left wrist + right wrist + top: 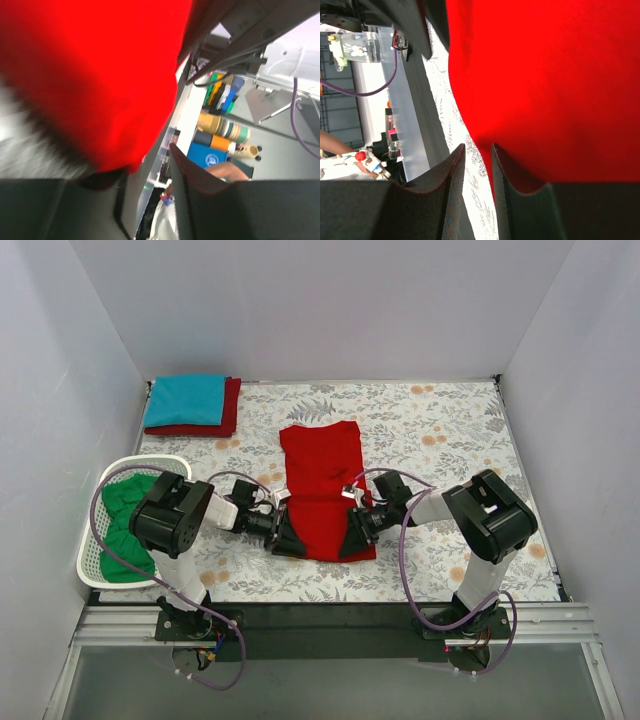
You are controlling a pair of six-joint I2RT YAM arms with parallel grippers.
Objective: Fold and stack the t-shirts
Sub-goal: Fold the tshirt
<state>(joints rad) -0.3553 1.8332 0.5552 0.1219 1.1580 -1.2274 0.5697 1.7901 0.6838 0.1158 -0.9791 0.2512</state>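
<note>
both grippers low at the near hem of the bright red t-shirt (320, 465)

left gripper (285, 538) and right gripper (355, 536) sit low on the table (450, 430), one at each near corner of the shirt, which lies as a long narrow strip in the middle. in the left wrist view a lobe of red cloth hangs against one finger (50, 210), but blur hides whether it is pinched, so we cannot tell that grip. in the right wrist view the jaws stand a narrow slit apart with patterned table showing through; the cloth edge runs beside one finger (520, 215) and is not visibly caught. at the far left the teal t-shirt (185, 400) lies folded on the darker red t-shirt (232, 415); the green t-shirt (125, 525) sits in the basket (95, 565) at the near left.

we judge the step to be taking both near corners for a fold toward the far end. to do it well we should get a jaw under the hem on each side before closing, then lift and carry both corners together, level and parallel, so the crease runs straight across.
</note>
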